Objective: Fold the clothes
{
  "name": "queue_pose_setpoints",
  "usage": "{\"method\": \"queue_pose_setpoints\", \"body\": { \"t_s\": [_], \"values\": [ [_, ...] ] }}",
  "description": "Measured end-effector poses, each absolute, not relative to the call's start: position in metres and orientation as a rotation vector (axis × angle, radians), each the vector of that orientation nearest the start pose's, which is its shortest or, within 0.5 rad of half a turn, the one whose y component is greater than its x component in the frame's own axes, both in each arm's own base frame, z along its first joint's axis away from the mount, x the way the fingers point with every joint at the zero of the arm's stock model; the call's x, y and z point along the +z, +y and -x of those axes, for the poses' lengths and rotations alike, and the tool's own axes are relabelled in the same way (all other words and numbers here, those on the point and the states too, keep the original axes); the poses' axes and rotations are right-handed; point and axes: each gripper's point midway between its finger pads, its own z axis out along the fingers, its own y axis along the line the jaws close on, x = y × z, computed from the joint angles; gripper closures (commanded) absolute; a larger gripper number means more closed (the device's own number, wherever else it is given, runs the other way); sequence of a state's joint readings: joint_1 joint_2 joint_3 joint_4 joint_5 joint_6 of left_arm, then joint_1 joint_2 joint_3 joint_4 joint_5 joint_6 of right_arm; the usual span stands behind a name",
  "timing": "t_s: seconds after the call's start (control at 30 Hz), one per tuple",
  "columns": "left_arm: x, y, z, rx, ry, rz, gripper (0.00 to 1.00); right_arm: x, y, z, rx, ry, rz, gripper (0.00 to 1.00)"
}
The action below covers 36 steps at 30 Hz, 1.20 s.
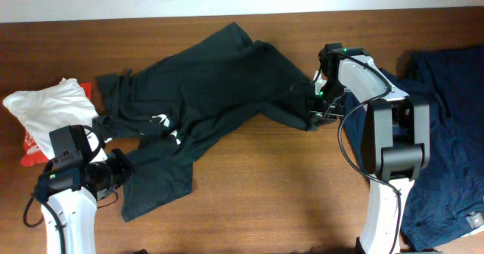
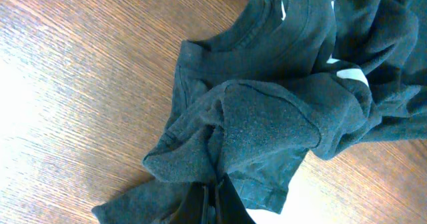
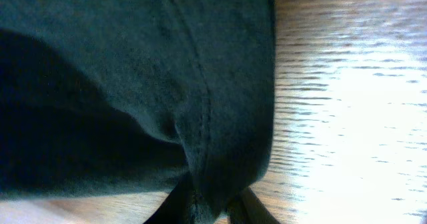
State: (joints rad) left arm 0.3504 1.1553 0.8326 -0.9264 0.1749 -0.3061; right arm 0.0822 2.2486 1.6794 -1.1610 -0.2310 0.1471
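A dark green T-shirt (image 1: 204, 80) lies crumpled across the middle of the wooden table. My left gripper (image 1: 121, 169) is shut on its lower left edge; in the left wrist view the fingers (image 2: 215, 204) pinch bunched cloth (image 2: 267, 131) near the collar. My right gripper (image 1: 316, 109) is shut on the shirt's right edge; in the right wrist view the fingers (image 3: 212, 207) clamp a hemmed fold (image 3: 200, 84) just above the wood.
A white garment (image 1: 49, 106) with a red patch lies at the left edge, beside my left arm. A dark blue garment (image 1: 446, 118) is spread at the right edge, behind and beside my right arm.
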Motion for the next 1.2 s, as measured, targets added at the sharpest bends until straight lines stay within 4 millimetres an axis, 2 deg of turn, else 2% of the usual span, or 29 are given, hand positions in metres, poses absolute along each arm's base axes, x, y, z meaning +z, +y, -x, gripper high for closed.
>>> {"method": "queue_pose_setpoints", "body": {
  "t_s": [0.1, 0.17, 0.2, 0.23, 0.27, 0.3, 0.33, 0.37, 0.4, 0.47, 0.53, 0.7, 0.77, 0.87, 0.97, 1.1, 1.2],
  "values": [
    [0.104, 0.055, -0.238, -0.235, 2.667, 0.865, 1.00, -0.001, 0.071, -0.379, 0.362, 3.311, -0.141, 0.96],
    [0.107, 0.058, -0.246, -0.233, 2.633, 0.849, 1.00, 0.001, 0.067, -0.373, 0.360, 3.351, -0.169, 0.96],
    [0.109, 0.059, -0.250, -0.235, 2.619, 0.841, 1.00, 0.007, 0.062, -0.371, 0.359, 3.366, -0.191, 0.96],
    [0.112, 0.060, -0.254, -0.235, 2.600, 0.832, 1.00, 0.019, 0.056, -0.379, 0.360, 3.345, -0.214, 0.96],
    [0.123, 0.063, -0.264, -0.233, 2.561, 0.813, 1.00, 0.026, 0.053, -0.384, 0.362, 3.327, -0.224, 0.96],
    [0.140, 0.068, -0.277, -0.226, 2.505, 0.788, 1.00, 0.064, 0.039, -0.404, 0.367, 3.225, -0.257, 0.96],
    [0.162, 0.073, -0.291, -0.221, 2.439, 0.755, 1.00, 0.084, 0.034, -0.411, 0.368, 3.169, -0.262, 0.96],
    [0.188, 0.077, -0.305, -0.213, 2.367, 0.722, 1.00, 0.125, 0.028, -0.421, 0.365, 3.057, -0.256, 0.96],
    [0.215, 0.081, -0.317, -0.209, 2.297, 0.689, 1.00, 0.163, 0.024, -0.423, 0.361, 2.958, -0.241, 0.96],
    [0.252, 0.081, -0.328, -0.226, 2.215, 0.639, 1.00, 0.231, 0.024, -0.412, 0.351, 2.790, -0.184, 0.96],
    [0.277, 0.077, -0.334, -0.257, 2.167, 0.598, 1.00, 0.267, 0.024, -0.402, 0.333, 2.694, -0.152, 0.96],
    [0.374, 0.068, -0.341, -0.294, 1.974, 0.464, 1.00, 0.360, 0.014, -0.386, 0.238, 2.419, -0.113, 0.96],
    [0.416, 0.065, -0.338, -0.287, 1.885, 0.413, 1.00, 0.409, 0.008, -0.371, 0.188, 2.269, -0.109, 0.96],
    [0.462, 0.060, -0.329, -0.275, 1.789, 0.361, 1.00, 0.457, 0.001, -0.345, 0.134, 2.126, -0.118, 0.96],
    [0.503, 0.064, -0.316, -0.242, 1.692, 0.336, 1.00, 0.496, -0.006, -0.337, 0.090, 1.995, -0.132, 0.96],
    [0.525, 0.076, -0.311, -0.195, 1.609, 0.332, 1.00, 0.529, -0.013, -0.337, 0.054, 1.874, -0.148, 0.96],
    [0.521, 0.079, -0.321, -0.205, 1.624, 0.333, 1.00, 0.530, -0.014, -0.340, 0.044, 1.872, -0.151, 0.96]
  ]
}}
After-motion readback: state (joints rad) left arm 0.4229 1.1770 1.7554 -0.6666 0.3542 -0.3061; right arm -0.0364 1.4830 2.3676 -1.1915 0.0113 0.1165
